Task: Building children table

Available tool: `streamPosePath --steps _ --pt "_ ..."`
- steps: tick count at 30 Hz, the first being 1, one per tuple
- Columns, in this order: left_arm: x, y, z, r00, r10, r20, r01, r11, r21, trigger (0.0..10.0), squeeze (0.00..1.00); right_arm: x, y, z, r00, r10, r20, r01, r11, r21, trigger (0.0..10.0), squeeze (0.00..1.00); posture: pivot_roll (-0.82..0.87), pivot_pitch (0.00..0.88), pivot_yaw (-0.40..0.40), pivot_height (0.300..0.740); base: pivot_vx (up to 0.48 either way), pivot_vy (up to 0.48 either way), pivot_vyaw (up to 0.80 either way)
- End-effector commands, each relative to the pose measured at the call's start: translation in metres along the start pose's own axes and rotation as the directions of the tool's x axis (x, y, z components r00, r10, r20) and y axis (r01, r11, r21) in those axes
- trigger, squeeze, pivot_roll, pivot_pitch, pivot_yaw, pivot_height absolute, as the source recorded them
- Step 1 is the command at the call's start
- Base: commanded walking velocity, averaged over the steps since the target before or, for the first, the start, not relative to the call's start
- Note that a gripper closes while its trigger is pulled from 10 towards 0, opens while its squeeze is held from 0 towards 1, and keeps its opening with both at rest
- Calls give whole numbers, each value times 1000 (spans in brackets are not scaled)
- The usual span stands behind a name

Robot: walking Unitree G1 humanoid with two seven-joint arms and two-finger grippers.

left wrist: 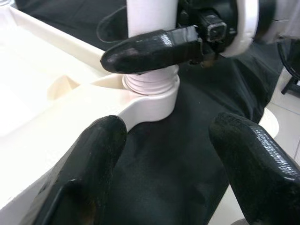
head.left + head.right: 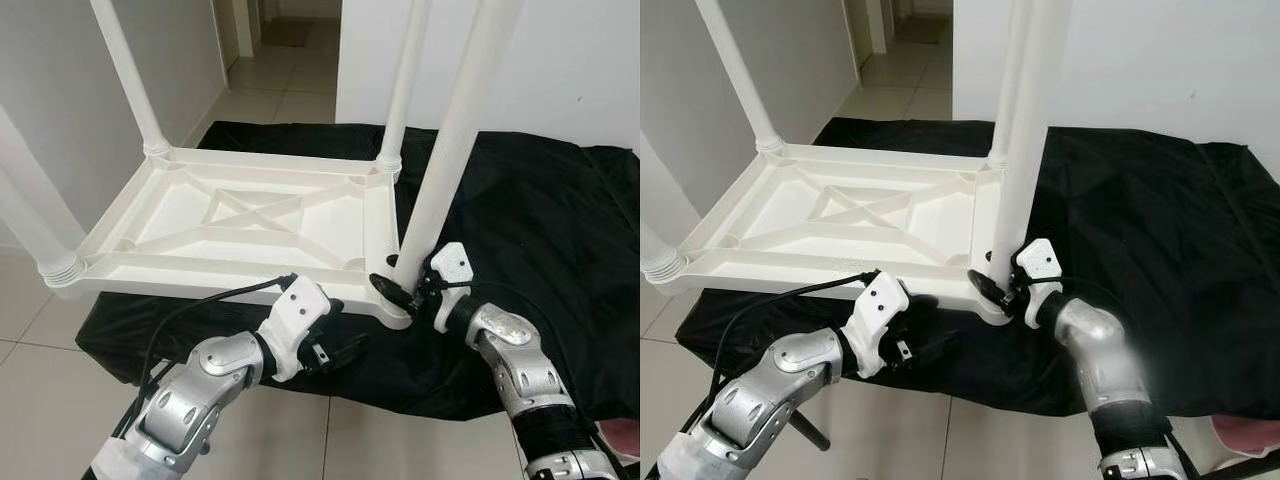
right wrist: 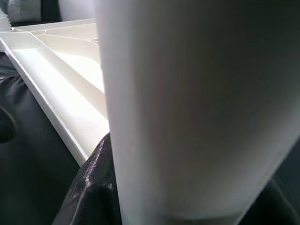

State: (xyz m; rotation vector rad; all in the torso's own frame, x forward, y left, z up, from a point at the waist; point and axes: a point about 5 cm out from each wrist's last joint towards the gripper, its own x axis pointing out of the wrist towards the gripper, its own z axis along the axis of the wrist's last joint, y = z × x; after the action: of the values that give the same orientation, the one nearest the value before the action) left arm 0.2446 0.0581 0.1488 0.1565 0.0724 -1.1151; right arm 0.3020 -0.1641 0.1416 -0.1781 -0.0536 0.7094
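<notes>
While upright, leg (image 2: 440, 190) sits between right gripper (image 2: 405, 288) jaws.

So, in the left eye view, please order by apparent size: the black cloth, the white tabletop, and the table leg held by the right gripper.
1. black cloth, the widest area.
2. white tabletop, upside down on the cloth.
3. table leg, gripped near its base by the right gripper; nearness to the camera makes it look bigger.

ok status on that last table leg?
Right hand clamped on near-right leg at its base, leg upright in corner socket. Left hand open, empty, just short of that corner. Upturned tabletop on black cloth; nothing blocking.
</notes>
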Motion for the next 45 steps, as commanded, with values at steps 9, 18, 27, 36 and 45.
streamPosePath --steps 9,18,27,36,45 --pt "2 -5 -4 999 -46 -15 46 999 2 10000 0 -1 4 -1 979 -200 -28 201 979 40 10000 0 -45 7 14 740 0 0 0" --pt "1 -5 -5 999 -48 -19 49 999 3 10000 0 -4 10 -9 882 -461 -94 468 880 80 10000 0 -40 7 13 740 0 0 0" --pt "1 -6 -6 999 -48 -22 48 999 1 10000 0 6 31 -13 732 -666 -143 681 721 125 10000 0 -33 12 12 740 0 0 0" --pt "-1 -3 -5 999 -32 -23 32 999 4 10000 0 13 36 1 713 -696 -84 699 696 166 10000 1000 -22 18 17 740 0 0 0" --pt "-1 -1 -4 999 -27 -22 28 1000 5 10000 0 9 30 9 774 -634 -10 625 760 179 10000 1000 -30 16 25 740 0 0 0"
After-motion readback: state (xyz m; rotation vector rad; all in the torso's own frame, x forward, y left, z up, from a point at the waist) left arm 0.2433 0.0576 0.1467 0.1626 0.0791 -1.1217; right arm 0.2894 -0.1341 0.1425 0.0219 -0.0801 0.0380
